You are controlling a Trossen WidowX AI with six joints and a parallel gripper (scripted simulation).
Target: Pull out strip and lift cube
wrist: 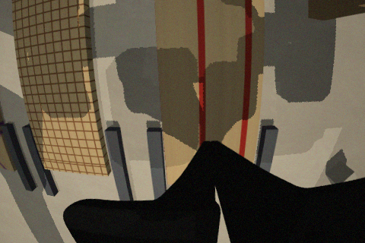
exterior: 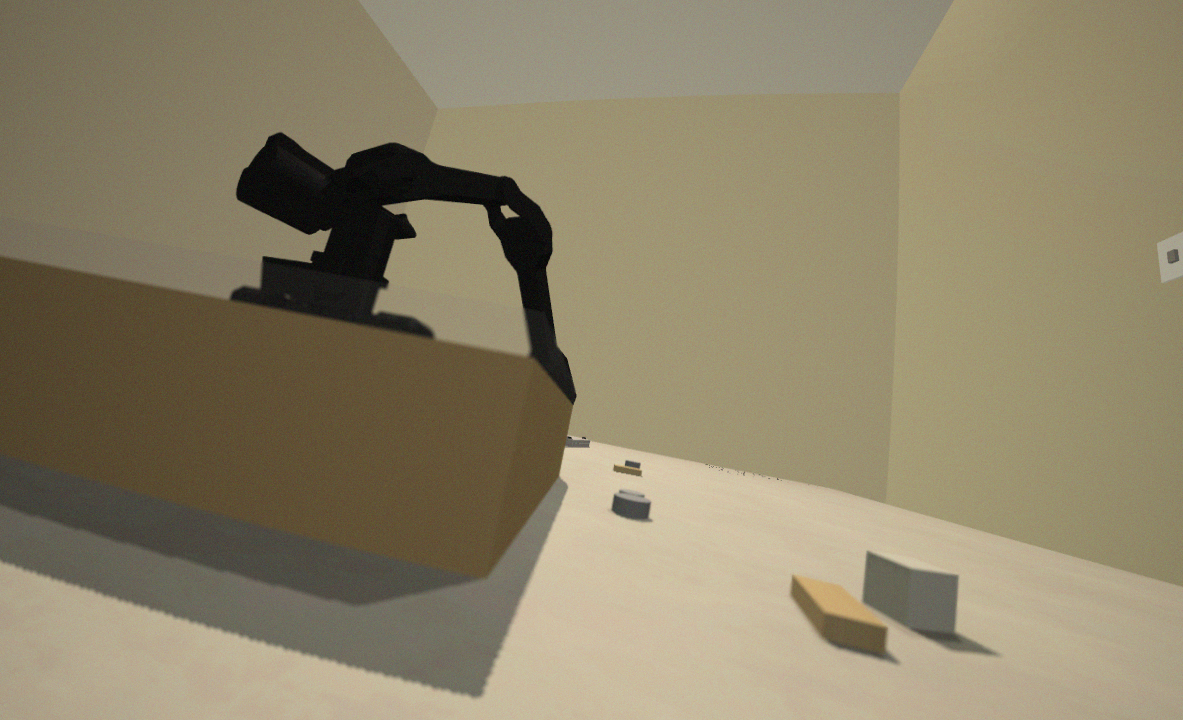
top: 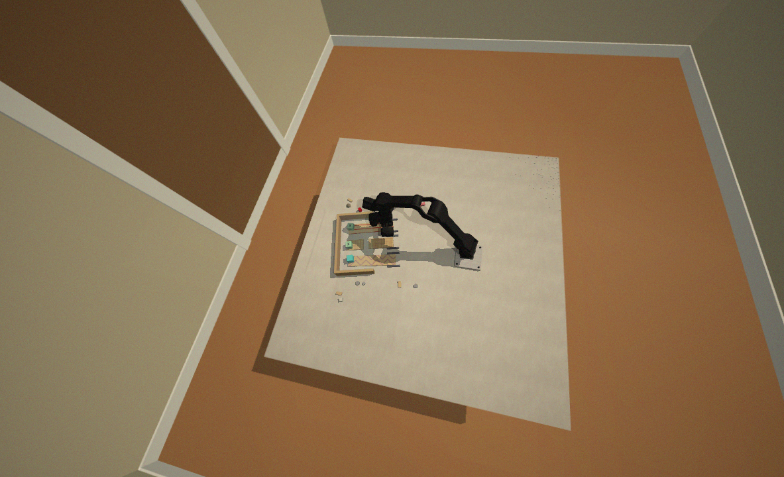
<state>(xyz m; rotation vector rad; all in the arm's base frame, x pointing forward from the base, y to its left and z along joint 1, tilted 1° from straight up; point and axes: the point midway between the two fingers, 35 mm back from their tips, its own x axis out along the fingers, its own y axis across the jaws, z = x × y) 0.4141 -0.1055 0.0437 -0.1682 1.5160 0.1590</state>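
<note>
Your claw (wrist: pixel 215 187) is pinched fully closed, holding nothing, low in frame, pressing the red-lined strip (wrist: pixel 210 26) (likely to drag it).

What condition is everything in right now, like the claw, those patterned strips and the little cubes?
gripper: shut, tips low over the red-striped strip's near end.
red-striped strip: flat, unbroken where visible.
grid strip: flat, separate piece beyond it.
zigzag strip: flat.
cubes: resting at far ends.

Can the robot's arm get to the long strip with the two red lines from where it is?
Probably yes. The end effector is shut, holds nothing, and sits right at the near end of the red-lined strip, with nothing between them.
</note>
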